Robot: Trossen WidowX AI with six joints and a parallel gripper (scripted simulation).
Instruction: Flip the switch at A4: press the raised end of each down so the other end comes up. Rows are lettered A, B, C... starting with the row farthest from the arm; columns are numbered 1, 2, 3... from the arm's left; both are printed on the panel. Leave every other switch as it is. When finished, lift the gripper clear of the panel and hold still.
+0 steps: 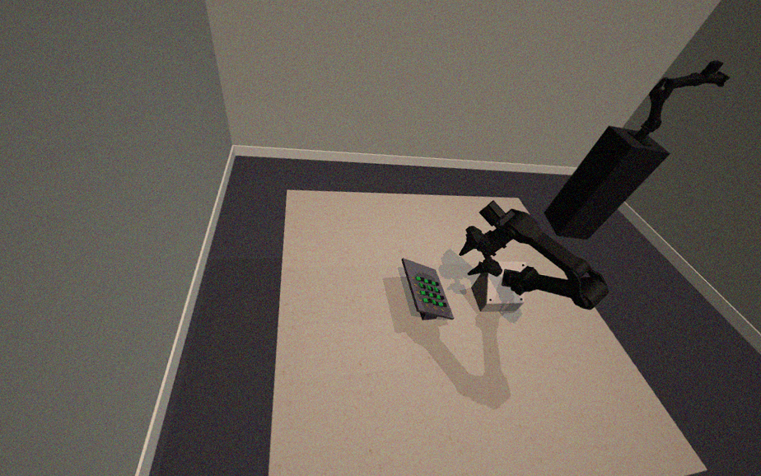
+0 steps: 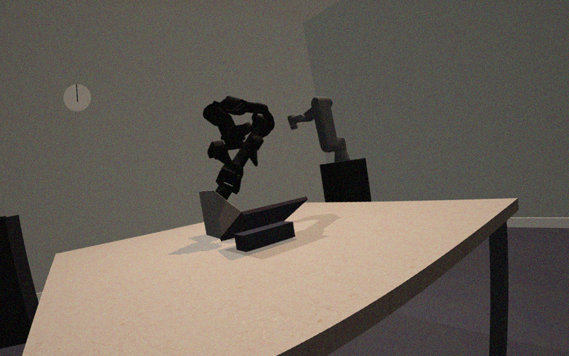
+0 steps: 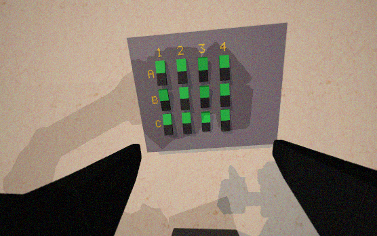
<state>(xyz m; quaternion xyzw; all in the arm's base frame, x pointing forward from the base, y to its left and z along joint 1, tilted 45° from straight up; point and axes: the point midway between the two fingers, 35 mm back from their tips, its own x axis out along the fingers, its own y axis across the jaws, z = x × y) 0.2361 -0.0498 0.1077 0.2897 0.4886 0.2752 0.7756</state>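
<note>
The panel lies near the middle of the desk, tilted on a wedge so its face slopes up away from the arm. It carries twelve rocker switches in three rows and four columns. The A4 switch sits in the far row, rightmost column, nearest the panel's far right corner. Its long axis runs from near to far, with the green half at the far end and the dark half at the near end. The tool hangs above the desk on the near side of the panel, well apart from A4, its fingers spread wide and pinching nothing.
</note>
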